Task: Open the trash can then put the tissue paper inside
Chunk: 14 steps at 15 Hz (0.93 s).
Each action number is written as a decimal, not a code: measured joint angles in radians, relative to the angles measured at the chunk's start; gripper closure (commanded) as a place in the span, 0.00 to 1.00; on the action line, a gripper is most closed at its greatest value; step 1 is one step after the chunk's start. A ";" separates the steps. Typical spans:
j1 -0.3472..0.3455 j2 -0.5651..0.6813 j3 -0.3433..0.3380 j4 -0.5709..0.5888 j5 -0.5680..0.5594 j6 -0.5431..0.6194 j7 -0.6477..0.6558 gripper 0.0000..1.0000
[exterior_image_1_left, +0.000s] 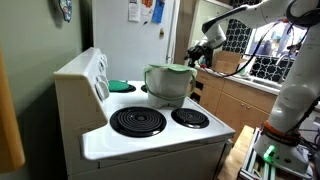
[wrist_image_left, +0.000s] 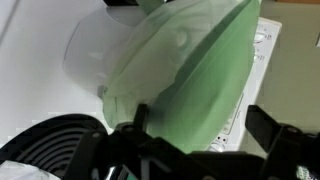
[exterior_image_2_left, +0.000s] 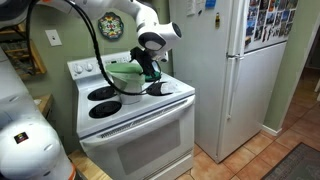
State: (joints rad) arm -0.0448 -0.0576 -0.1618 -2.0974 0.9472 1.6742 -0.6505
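- The opening step is judged to be in hand: the black pincer point(exterior_image_1_left: 196, 55) is held at the upper right edge of the small round trash can point(exterior_image_1_left: 166, 90), which has a silvery-grey tapered body and a green rim.
- The trash can is set toward the far part of the white stove surface point(exterior_image_1_left: 98, 130), between the coil burners. A flat green disc point(exterior_image_1_left: 118, 86) lies to its left.
- In the wrist view the pale green domed lid point(wrist_image_left: 190, 70) fills most of the frame and is seen tilted. The dark fingers point(wrist_image_left: 140, 120) are spread to either side of its near edge.
- Whether the pincer is pressed on the lid or only placed around it cannot be told.
- For the next move, a firm hold on the lid's edge is likely needed, then an upward swing about the hinge until the mouth is clear.
- The tissue paper can be seen on a coil burner, at the lower left of the wrist view.
- The hinge and the can's inside are hidden. The lid is cut off by the wrist frame, and only part of a black coil burner point(wrist_image_left: 45, 150) is shown.
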 measured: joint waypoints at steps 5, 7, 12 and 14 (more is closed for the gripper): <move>-0.013 0.000 0.001 0.008 0.034 -0.070 -0.056 0.00; -0.022 0.000 0.001 0.011 0.057 -0.110 -0.085 0.00; -0.042 0.000 0.000 0.033 0.117 -0.194 -0.148 0.00; -0.047 0.001 0.000 0.042 0.134 -0.210 -0.156 0.00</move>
State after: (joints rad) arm -0.0921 -0.0567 -0.1618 -2.0558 1.0811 1.4644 -0.8062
